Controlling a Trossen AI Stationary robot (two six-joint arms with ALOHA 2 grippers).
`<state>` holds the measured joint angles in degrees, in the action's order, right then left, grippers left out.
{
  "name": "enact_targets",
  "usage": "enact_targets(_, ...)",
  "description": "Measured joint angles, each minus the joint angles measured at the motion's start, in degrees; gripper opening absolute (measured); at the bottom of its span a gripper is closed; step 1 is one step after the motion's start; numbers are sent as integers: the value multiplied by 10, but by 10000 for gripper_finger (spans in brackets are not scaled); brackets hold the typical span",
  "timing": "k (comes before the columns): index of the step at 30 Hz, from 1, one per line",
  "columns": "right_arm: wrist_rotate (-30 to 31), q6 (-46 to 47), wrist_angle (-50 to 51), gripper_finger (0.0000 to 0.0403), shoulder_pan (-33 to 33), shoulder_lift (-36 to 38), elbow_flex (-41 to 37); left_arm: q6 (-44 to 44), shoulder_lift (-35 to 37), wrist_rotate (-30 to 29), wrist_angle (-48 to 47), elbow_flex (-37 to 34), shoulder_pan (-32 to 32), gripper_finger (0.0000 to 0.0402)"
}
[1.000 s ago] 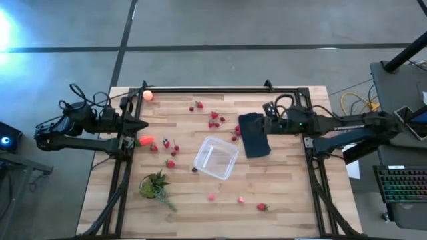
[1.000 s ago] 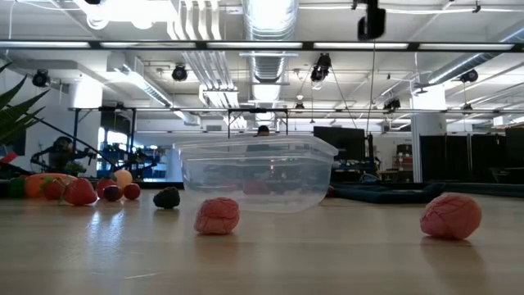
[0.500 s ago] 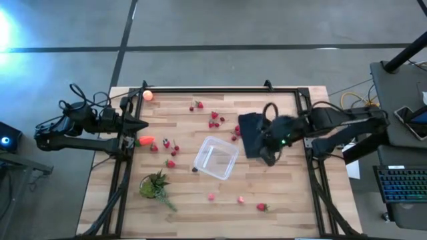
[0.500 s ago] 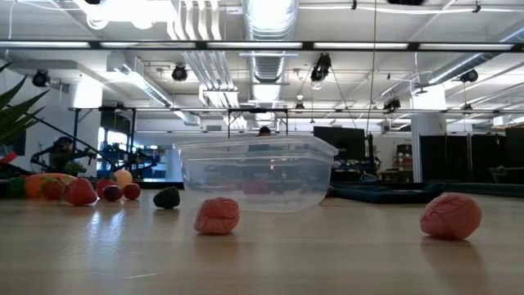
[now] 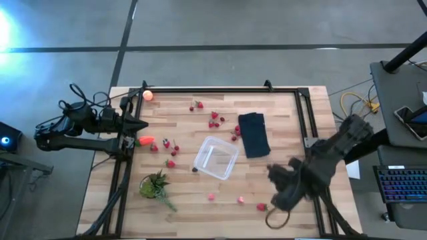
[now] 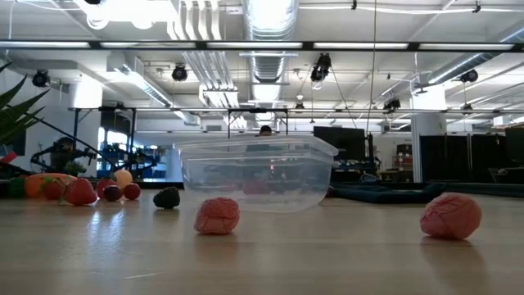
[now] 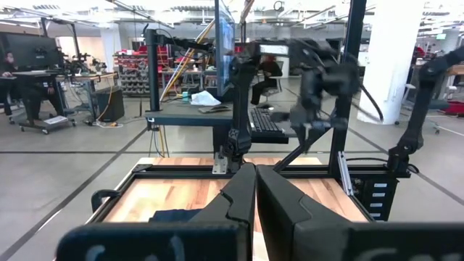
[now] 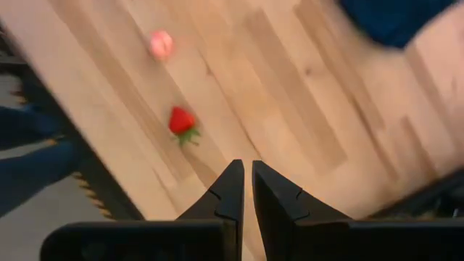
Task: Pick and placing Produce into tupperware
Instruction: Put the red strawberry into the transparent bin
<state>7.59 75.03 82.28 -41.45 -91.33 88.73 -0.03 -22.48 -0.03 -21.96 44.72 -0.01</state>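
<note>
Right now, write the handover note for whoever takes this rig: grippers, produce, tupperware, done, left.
Right gripper: shut, empty, hovering over the table's near right part, above a red strawberry and a pink piece.
Left gripper: shut, empty, parked at the table's left edge.
Tupperware: mid-table, looks empty.
Produce: all loose on the wood. Berries mostly lie beyond and left of the box; the elongated orange-red piece sits by the left arm, the peach ball at the far left corner.
Done: nothing placed.
Left: everything. The green bunch and navy cloth stay out.
</note>
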Motion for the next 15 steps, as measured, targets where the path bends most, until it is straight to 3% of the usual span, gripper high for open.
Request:
enact_targets(5,-21,101,-3,23,-12,-65,-8,0,0,0,0,0,0,0)
enact_targets(11,-7,8,-25,32,-18,-122,12,0,0,0,0,0,0,0)
enact_targets(15,-9,-37,-32,78,-17,-141,14,0,0,0,0,0,0,0)
